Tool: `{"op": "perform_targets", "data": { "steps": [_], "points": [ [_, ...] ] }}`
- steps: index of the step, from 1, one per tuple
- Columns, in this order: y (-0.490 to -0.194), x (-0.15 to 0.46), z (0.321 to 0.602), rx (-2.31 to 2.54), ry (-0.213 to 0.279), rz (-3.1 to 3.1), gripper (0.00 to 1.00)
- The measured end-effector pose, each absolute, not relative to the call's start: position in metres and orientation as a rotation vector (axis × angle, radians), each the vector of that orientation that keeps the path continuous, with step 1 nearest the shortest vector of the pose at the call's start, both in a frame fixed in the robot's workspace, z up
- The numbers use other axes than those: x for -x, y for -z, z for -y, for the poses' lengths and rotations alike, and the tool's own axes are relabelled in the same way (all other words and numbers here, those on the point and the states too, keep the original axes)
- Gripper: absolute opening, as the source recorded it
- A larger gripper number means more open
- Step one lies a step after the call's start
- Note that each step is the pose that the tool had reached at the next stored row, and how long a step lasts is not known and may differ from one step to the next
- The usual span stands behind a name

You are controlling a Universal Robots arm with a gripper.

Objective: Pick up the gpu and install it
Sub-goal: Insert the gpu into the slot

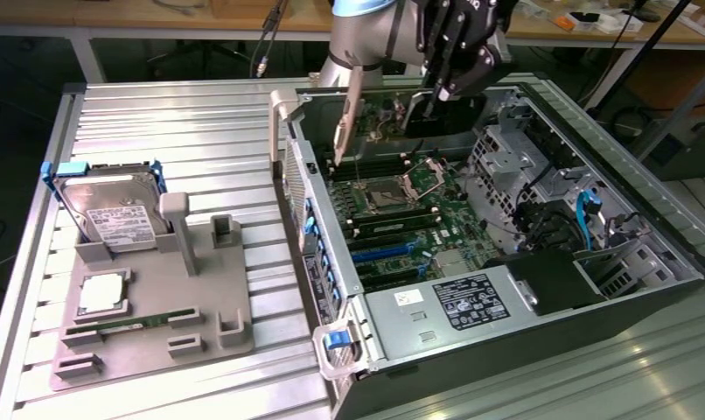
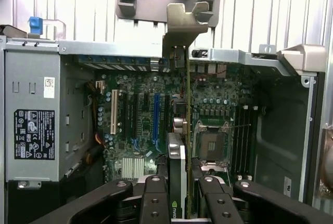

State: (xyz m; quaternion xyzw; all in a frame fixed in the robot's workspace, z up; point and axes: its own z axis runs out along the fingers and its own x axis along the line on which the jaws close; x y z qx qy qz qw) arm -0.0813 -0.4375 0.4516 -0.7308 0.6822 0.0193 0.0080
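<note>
At the near edge of the bench (image 1: pixel 154 114), toward the exterior view's left, a grey fixture (image 1: pixel 212 306) holds a slim memory stick (image 1: pixel 125 325), and behind it a hard drive (image 1: pixel 114 210) stands upright in a blue frame. Along the bench's edge on the exterior view's right lies the open computer case (image 1: pixel 632 297). Its power supply (image 1: pixel 457 302) is at the near end and the motherboard (image 1: pixel 422 219) is exposed beyond it. Over the far end of the case hangs the gripper (image 1: pixel 446 83), its fingers (image 2: pixel 156 198) clamped on the gpu (image 1: pixel 440 118) from both faces. The card is held edge-down above the board. Its silver end bracket (image 1: pixel 346 118) is next to the case's rear wall. In the wrist view it sits between the blue slot (image 2: pixel 155 115) and the processor socket (image 2: pixel 210 146). It looks raised rather than seated. The gpu should handle as a stiff, fairly light slab, but a fragile one. The bare circuit face and the fan would not stand pinching or knocks. The sound hold is the one shown, across the shroud and board near the upper edge. That leaves the connector edge and the bracket free.
</note>
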Motion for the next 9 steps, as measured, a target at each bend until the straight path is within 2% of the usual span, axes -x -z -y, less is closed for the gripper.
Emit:
{"op": "perform_targets", "data": {
  "steps": [9],
  "points": [
    [-0.4516, 0.0813, 0.4375, 2.382, -0.062, -2.025, 0.27]
  ]
}}
